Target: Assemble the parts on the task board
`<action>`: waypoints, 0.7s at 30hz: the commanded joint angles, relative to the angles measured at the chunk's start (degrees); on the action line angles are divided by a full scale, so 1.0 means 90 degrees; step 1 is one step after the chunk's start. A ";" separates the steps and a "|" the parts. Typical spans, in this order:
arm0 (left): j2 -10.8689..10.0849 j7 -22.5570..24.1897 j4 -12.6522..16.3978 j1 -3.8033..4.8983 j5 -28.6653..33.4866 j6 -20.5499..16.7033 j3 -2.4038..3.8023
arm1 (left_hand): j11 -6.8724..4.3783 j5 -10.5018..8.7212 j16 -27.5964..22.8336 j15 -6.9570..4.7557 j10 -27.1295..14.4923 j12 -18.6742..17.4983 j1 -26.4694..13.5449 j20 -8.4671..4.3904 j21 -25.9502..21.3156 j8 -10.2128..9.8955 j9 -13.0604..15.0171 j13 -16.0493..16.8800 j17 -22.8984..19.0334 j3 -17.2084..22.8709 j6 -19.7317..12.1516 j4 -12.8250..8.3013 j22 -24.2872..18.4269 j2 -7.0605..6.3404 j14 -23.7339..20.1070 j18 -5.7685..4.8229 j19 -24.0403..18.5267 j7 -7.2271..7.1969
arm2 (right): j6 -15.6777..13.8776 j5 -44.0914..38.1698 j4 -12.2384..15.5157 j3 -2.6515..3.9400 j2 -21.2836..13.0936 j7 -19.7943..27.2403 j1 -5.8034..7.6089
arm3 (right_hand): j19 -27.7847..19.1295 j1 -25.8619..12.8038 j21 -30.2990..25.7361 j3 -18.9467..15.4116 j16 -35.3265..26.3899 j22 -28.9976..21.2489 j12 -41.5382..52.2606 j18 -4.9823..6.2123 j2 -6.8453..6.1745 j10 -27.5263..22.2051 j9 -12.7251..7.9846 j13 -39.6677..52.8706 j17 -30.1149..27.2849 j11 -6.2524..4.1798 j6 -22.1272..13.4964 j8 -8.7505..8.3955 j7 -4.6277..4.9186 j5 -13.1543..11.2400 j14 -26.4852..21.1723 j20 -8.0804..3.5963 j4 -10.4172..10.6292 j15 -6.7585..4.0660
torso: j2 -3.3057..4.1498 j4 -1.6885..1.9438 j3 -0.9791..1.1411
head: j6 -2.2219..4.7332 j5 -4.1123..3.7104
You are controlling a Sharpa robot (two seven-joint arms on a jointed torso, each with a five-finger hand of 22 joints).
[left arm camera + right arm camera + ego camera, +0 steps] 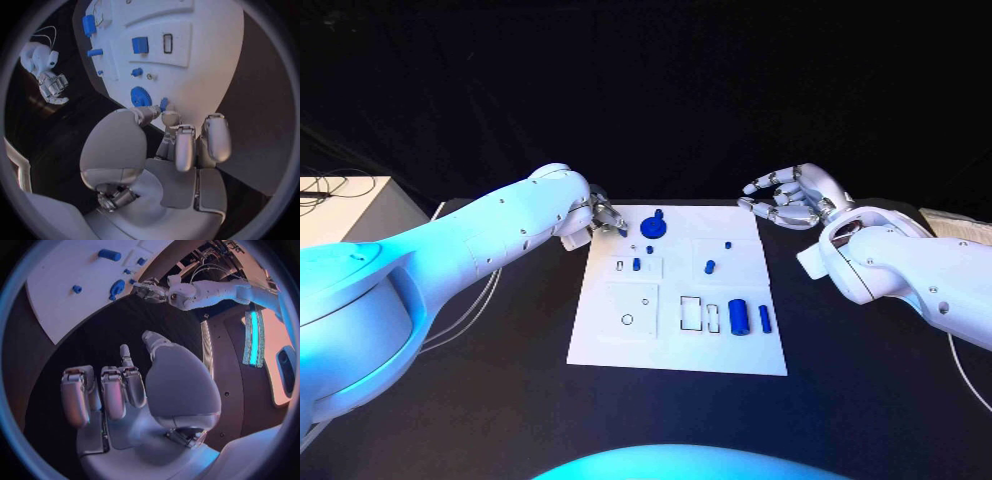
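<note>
The white task board [678, 345] lies in the middle of the black table. Blue parts rest on it: a round part with a stem [653, 225], small pieces [636, 265] [710, 267] and two cylinders [738, 317] [764, 318]. My left hand [606, 215] hovers at the board's far left corner, its thumb and fingertips [167, 118] drawn together with a small blue piece between them. In the left wrist view the round part [140, 95] lies just beyond those fingertips. My right hand [790, 197] hangs off the board's far right corner, fingers [115, 390] loosely bent, holding nothing.
A pale box [343, 205] with cables stands at the table's left edge. A flat pale object [956, 225] lies at the far right. Bare black table surrounds the board.
</note>
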 commanded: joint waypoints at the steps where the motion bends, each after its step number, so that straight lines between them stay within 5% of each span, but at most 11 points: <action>1: -0.0031 0.0158 0.0107 0.0000 0.0166 -0.0167 0.0002 | -0.0015 0.0028 0.0039 -0.0030 0.0081 -0.0004 -0.0003 -0.0039 0.0039 0.0042 0.0290 0.0034 0.1351 0.0837 -0.0026 -0.0820 0.0026 0.0027 0.0554 0.0014 0.0036 0.0005 | 0.0038 -0.0002 0.0007 0.0004 0.0004 0.0090 0.0001 | 0.0557 -0.0006 -0.0027 -0.0044 -0.0027 0.1535 -0.0010 0.0015 0.0032 0.0373 0.0006 0.1388 0.1383 0.0005 -0.0028 0.0021 -0.0009 0.0016 0.0592 0.0013 -0.0008 0.0017 | -0.0003 0.0001 0.0003 | 0.0012 0.0008; 6: -0.0133 0.0274 0.0290 -0.0004 0.0310 -0.0315 0.0003 | -0.0019 0.0101 0.0050 -0.0034 0.0162 0.0035 -0.0019 -0.0042 0.0061 0.0064 0.0310 0.0108 0.1372 0.0909 0.0018 -0.0923 0.0063 -0.0013 0.0563 0.0007 0.0063 0.0006 | 0.0032 -0.0001 0.0008 0.0004 -0.0002 0.0093 0.0001 | 0.0557 -0.0006 -0.0026 -0.0044 -0.0025 0.1536 -0.0004 0.0015 0.0036 0.0377 0.0007 0.1392 0.1389 0.0005 -0.0029 0.0023 -0.0009 0.0020 0.0594 0.0013 -0.0008 0.0017 | -0.0004 0.0006 -0.0005 | 0.0025 0.0008; 11: -0.0345 0.0396 0.0596 -0.0004 0.0466 -0.0389 0.0005 | -0.0032 0.0668 0.0073 -0.0049 0.0287 0.0070 -0.0113 -0.0059 0.0104 0.0040 0.0300 0.0213 0.1418 0.1027 0.0183 -0.1094 0.0127 -0.0115 0.0580 -0.0004 0.0108 0.0000 | 0.0027 -0.0001 0.0006 0.0004 -0.0019 0.0091 0.0001 | 0.0558 -0.0005 -0.0026 -0.0044 -0.0028 0.1536 -0.0012 0.0014 0.0036 0.0371 0.0008 0.1387 0.1381 0.0005 -0.0029 0.0024 -0.0009 0.0021 0.0592 0.0013 -0.0010 0.0017 | -0.0010 0.0005 -0.0001 | 0.0028 0.0010; 21: -0.0875 0.0467 0.1378 -0.0002 0.0565 -0.0338 0.0029 | -0.0056 0.1006 0.0092 -0.0072 0.0377 0.0095 -0.0171 -0.0077 0.0166 -0.0013 0.0271 0.0302 0.1457 0.1052 0.0316 -0.1191 0.0235 -0.0166 0.0594 -0.0028 0.0185 -0.0022 | 0.0022 0.0005 -0.0006 0.0004 -0.0050 0.0087 0.0001 | 0.0558 -0.0004 -0.0026 -0.0044 -0.0027 0.1536 -0.0007 0.0014 0.0036 0.0375 0.0009 0.1390 0.1384 0.0005 -0.0029 0.0025 -0.0009 0.0023 0.0593 0.0013 -0.0011 0.0017 | -0.0021 0.0047 -0.0001 | 0.0026 0.0027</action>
